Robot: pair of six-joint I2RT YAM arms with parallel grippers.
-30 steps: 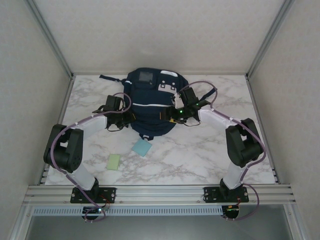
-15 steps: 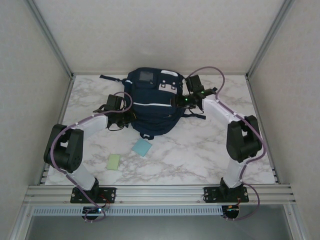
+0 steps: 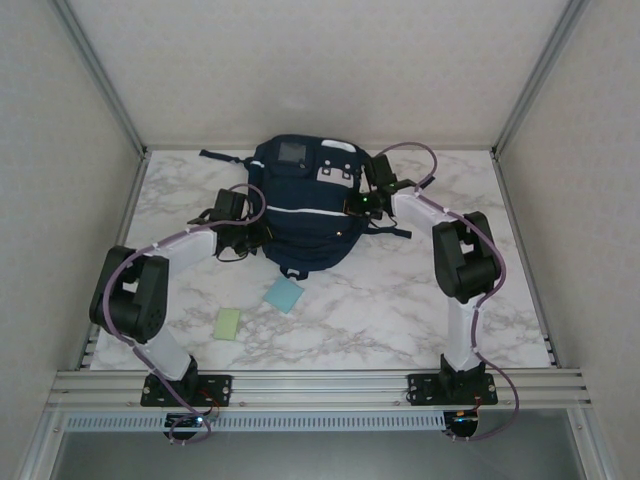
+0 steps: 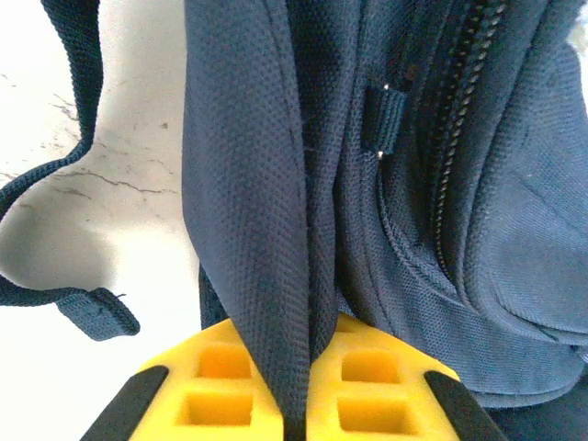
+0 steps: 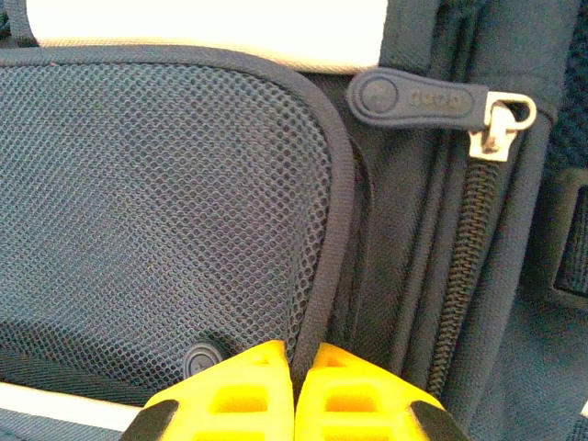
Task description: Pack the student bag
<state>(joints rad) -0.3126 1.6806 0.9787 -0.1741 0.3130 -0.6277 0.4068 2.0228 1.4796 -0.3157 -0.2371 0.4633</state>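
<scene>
Student bag (image 3: 300,215), navy weave | left gripper (image 4: 296,390) pinching its fold | right gripper (image 5: 294,381) pinching mesh-pocket piping

student bag (image 3: 300,225) | navy, white stripes, grey patch | lying flat, far-centre

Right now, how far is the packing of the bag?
Done: nothing packed that I can see. In hand: left gripper pinches a fold of the bag, right gripper pinches its mesh pocket edge. To do: the zipper beside it looks closed, and the blue pad and green pad lie on the table, outside the bag.
</scene>
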